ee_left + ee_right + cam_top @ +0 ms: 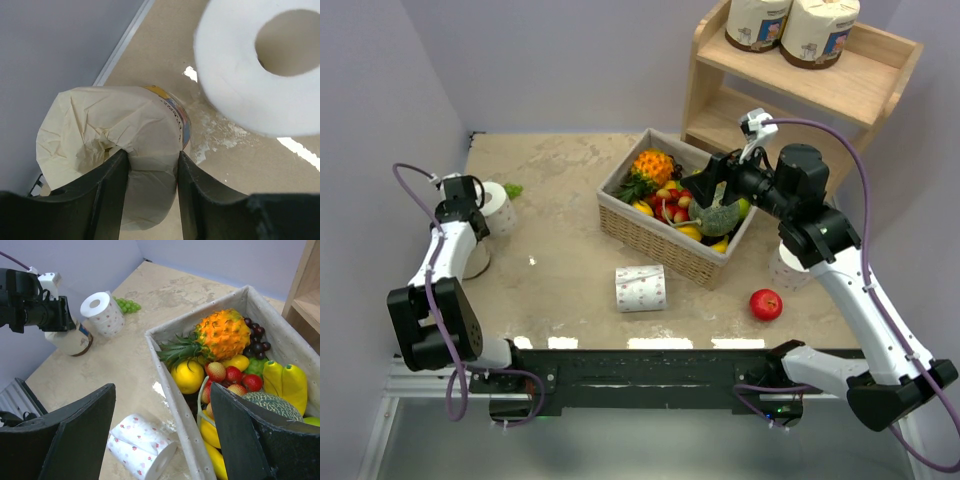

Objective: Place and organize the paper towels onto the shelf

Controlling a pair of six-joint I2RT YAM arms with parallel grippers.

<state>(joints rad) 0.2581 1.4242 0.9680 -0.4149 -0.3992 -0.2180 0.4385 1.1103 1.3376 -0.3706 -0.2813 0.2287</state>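
My left gripper (pixel 152 159) is shut on the wall of a cream-wrapped paper towel roll (pixel 125 125) standing at the table's left edge (pixel 475 260). A bare white roll (pixel 240 75) stands just behind it (pixel 501 206). Another dotted bare roll (pixel 640 288) lies on its side mid-table, also in the right wrist view (pixel 142 447). A third white roll (pixel 790 268) stands partly hidden under my right arm. Two wrapped rolls (pixel 757 22) (pixel 820 30) stand on the wooden shelf's (pixel 880 85) top tier. My right gripper (pixel 162 387) is open and empty, above the basket.
A wicker basket (pixel 655 240) with a white liner, full of fruit, sits in front of the shelf. A red apple (pixel 766 304) lies to the right of the lying roll. Green grapes (pixel 513 190) lie behind the left rolls. Walls close in on the left and at the back.
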